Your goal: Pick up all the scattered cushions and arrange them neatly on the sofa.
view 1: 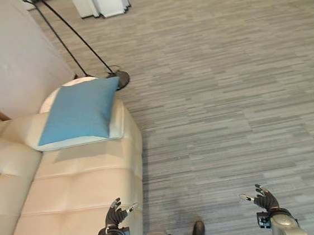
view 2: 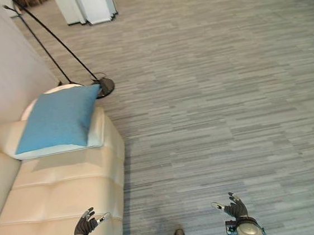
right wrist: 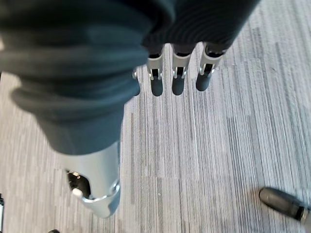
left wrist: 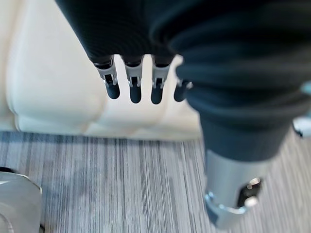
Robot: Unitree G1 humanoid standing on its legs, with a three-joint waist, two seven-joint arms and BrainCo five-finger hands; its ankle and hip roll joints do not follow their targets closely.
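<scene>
Left hand (view 1: 115, 214) held low over the front edge of the cream sofa (view 1: 69, 188), palm forward, fingers spread and relaxed, thumb splayed toward the carpet side, holding nothing. In its wrist view, straight dark-tipped fingers (left wrist: 133, 87) hanging in a row above the sofa's seat edge, clear of the upholstery. Right hand (view 1: 263, 199) at about the same height, well away from the sofa over the grey striped carpet (view 1: 227, 87), fingers likewise spread and loose, thumb out toward the sofa, empty. In its own wrist view, straight fingers (right wrist: 177, 77) over bare carpet, touching nothing.

Blue cushion (view 1: 80, 110) lying flat at the far end of the sofa, resting on a pale cushion (view 1: 116, 127) whose edge shows beyond it along the near and carpet-side borders. Both well beyond the hands, near the sofa's rounded end.

Black floor lamp (view 1: 116, 78) with its round base on the carpet just past that end of the sofa, thin stems slanting up and away along the wall. Dark shoe (view 1: 197, 231) on the carpet beside the sofa front, between the two hands.
</scene>
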